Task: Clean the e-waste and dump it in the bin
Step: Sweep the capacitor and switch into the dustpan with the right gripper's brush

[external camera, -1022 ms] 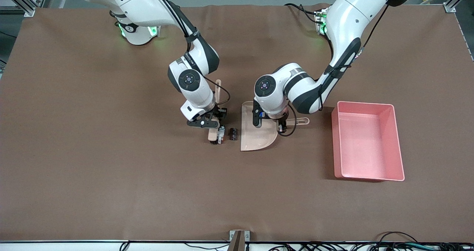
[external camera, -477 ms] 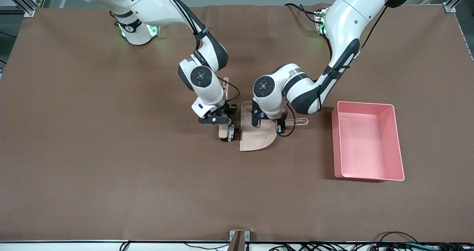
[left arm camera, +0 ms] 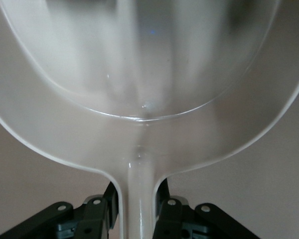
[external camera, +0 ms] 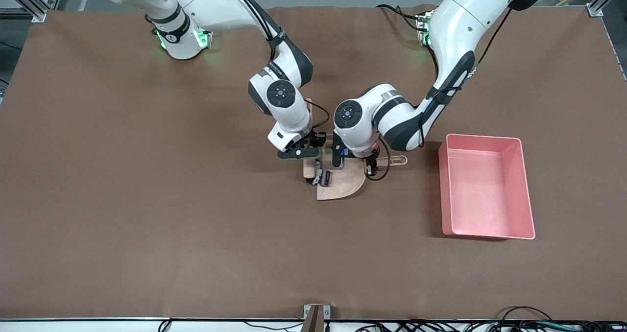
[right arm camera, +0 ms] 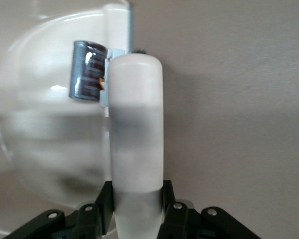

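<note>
Compared with the earlier front views, the right gripper [external camera: 313, 168] has carried the brush [external camera: 309, 169] toward the left arm's end of the tabletop [external camera: 147, 200], up to the open edge of the dustpan [external camera: 343, 185]. The 2 small parts, which lay on the bare cloth beside the dustpan, now sit at that open edge. The left gripper [external camera: 372, 166] and the dustpan have stayed in place.

The front view shows both arms, the dustpan near the middle of the tabletop and the pink bin [external camera: 485, 187] well apart from it, toward the left arm's end. The right wrist view shows the detail at the dustpan edge: the dark block [right arm camera: 87, 70] lies on the pan's floor, touching the brush head, with the whitish-grey part [right arm camera: 109, 74] squeezed between block and brush, mostly hidden. The left wrist view shows only the pan's bowl and handle [left arm camera: 139, 199].

The right gripper's fingers [right arm camera: 104, 201] are clamped tight on the brush handle, with the parts beside the brush head. The left gripper's fingers [left arm camera: 111, 201] are clamped tight on the dustpan handle, with the parts at the pan's open end.
</note>
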Controlling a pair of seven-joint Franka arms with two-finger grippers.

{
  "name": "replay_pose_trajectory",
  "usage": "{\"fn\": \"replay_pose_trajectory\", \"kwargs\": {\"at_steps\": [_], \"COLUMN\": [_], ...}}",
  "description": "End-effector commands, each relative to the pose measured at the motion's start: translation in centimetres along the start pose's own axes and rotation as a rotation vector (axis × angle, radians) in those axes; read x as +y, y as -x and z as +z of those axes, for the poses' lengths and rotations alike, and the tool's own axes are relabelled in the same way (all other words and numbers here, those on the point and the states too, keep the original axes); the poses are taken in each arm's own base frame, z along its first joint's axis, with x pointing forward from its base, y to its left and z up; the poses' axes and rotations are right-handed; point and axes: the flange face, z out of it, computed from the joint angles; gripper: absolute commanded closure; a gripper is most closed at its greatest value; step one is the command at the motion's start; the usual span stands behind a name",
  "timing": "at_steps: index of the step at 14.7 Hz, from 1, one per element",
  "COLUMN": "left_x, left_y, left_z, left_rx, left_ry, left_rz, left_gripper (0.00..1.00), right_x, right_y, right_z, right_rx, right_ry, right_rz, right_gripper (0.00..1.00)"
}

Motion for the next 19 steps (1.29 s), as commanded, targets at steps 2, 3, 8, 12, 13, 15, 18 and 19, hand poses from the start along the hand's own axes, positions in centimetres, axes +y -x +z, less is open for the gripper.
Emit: {"fn": "replay_pose_trajectory", "kwargs": {"at_steps": [2, 3, 8, 12, 13, 15, 18, 19], "left_x": [0.2, 0.2, 0.2, 0.0, 0.0, 0.0, -0.6, -0.9], "left_y": [-1.1, -1.1, -1.0, -0.7, -0.8, -0.9, -0.7, -0.8], "left_z": [-0.1, -0.1, 0.0, 0.0, -0.1, -0.2, -0.2, -0.4], "left_rx": [-0.014, -0.013, -0.016, -0.014, -0.014, -0.005, 0.024, 0.049], "left_ry": [-0.011, -0.011, -0.01, -0.01, -0.012, -0.019, -0.032, -0.047], "left_rz": [0.009, 0.009, 0.009, 0.009, 0.006, 0.014, 0.004, 0.002], "left_gripper": [0.77, 0.77, 0.77, 0.77, 0.77, 0.79, 0.8, 0.8], "right_x": [-1.9, -2.3, -5.1, -2.6, -1.8, 0.6, 4.3, 5.4], "right_y": [0.7, 0.9, 1.6, -1.2, -2.1, -4.1, -6.2, -6.7], "right_z": [0.1, 0.1, -0.4, -2.4, -3.2, -5.6, -8.9, -9.6], "right_rx": [0.002, 0.003, -0.002, -0.076, -0.103, -0.128, -0.151, -0.149], "right_ry": [-0.018, -0.02, -0.058, 0.006, 0.027, 0.042, 0.074, 0.095], "right_rz": [-0.026, -0.034, -0.043, -0.005, -0.005, -0.021, 0.008, 0.014], "right_gripper": [0.99, 0.99, 0.99, 0.99, 0.99, 0.99, 0.99, 0.99]}}
